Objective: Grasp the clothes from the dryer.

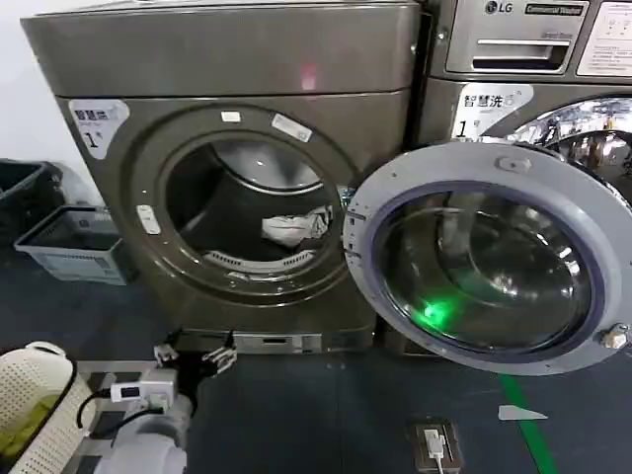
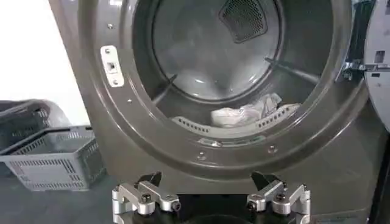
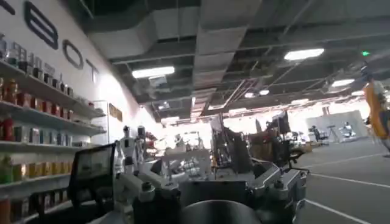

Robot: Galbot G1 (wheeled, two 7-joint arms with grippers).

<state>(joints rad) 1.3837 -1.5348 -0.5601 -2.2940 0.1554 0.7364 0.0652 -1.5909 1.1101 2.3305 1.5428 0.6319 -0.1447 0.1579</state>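
The dryer (image 1: pixel 237 69) stands with its round door (image 1: pixel 489 163) swung open to the right. The clothes (image 1: pixel 294 227), a small white and grey bundle, lie at the bottom of the drum towards the right, and show in the left wrist view as clothes (image 2: pixel 247 114) just behind the drum lip. My left gripper (image 1: pixel 194 355) hangs low in front of the dryer's lower panel, below and left of the clothes. It is open and empty, with the left gripper (image 2: pixel 207 182) facing the porthole. My right gripper (image 3: pixel 207 176) is open and points away into the room.
A grey basket (image 1: pixel 69 247) and a black bin (image 1: pixel 25 188) sit on the floor left of the dryer. A white laundry basket (image 1: pixel 35 390) is at my lower left. The LG machine (image 1: pixel 523 59) stands behind the open door. A floor socket (image 1: pixel 434 444) lies ahead.
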